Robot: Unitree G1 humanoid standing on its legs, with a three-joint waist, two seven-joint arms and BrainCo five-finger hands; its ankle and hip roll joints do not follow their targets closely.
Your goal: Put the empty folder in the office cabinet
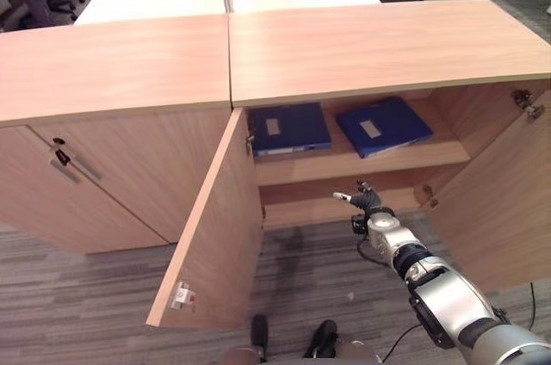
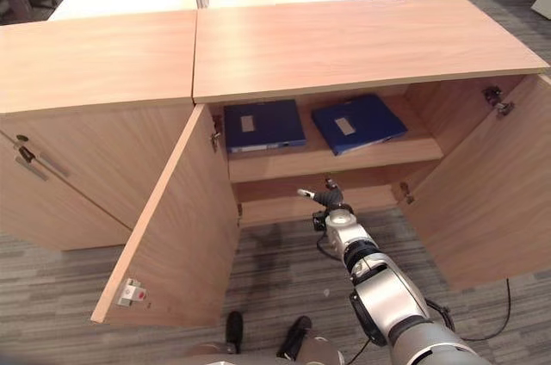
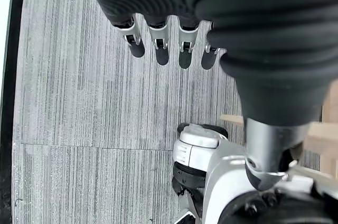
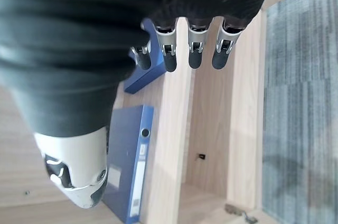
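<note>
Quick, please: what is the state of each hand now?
Left hand: open, holding nothing, over the carpet.
Right hand: open, holding nothing, in front of the open cabinet.

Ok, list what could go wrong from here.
1. The right hand hangs open in front of the cabinet between its two open doors; pulling back sideways, the arm might clip the right door.
2. The right folder lies skewed on the shelf, one corner near the front edge; a bump could tip it off.
3. The left door stands wide open, so a turn or step could catch it.
</note>
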